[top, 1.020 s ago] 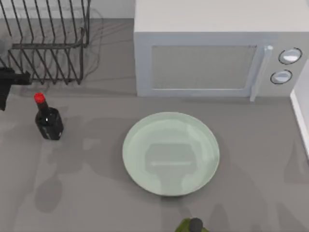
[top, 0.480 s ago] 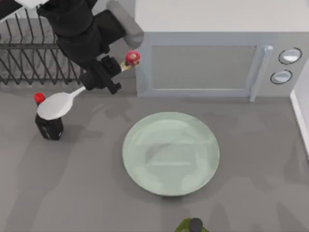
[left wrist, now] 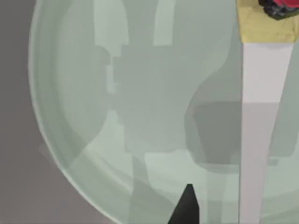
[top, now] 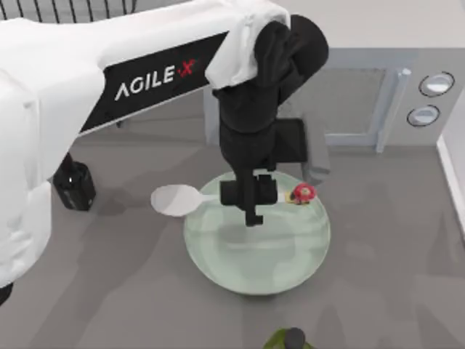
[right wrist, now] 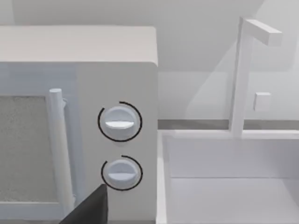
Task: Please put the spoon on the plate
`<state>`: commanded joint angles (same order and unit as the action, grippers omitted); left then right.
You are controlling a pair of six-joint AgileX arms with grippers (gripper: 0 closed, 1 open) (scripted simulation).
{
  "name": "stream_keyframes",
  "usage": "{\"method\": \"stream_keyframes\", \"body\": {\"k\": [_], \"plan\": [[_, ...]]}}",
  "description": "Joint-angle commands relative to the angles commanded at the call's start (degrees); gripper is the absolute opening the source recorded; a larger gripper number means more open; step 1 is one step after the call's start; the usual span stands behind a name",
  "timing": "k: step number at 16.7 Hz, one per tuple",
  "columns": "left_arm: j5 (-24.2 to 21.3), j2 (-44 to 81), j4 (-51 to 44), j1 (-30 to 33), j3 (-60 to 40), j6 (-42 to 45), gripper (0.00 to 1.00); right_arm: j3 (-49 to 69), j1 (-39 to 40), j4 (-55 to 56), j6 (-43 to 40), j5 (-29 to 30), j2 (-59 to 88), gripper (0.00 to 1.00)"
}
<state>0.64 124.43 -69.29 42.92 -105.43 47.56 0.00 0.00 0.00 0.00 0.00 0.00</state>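
Your left claw (top: 251,198) is clenched on the spoon (top: 190,198) by its handle, above the plate (top: 276,273). From the claw, the white bowl juts past the plate's rim over the worktop (top: 116,291); the red knob lies opposite, over the plate.

Microwave (top: 378,94) (two dials), dark bottle (top: 73,185), sink (right wrist: 229,186)

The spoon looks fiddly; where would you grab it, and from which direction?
By the thin handle, from straight above, as the left gripper does: the spoon lies level, its wide bowl and mushroom knob stick out either side.
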Motion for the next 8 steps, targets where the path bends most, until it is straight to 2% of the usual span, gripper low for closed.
{"method": "stream_keyframes", "body": {"k": [8], "plan": [[-0.2,1.5,-0.1,0.4,0.1,0.7,0.0,0.0,0.0,0.0,0.0,0.0,0.0,1.0]]}}
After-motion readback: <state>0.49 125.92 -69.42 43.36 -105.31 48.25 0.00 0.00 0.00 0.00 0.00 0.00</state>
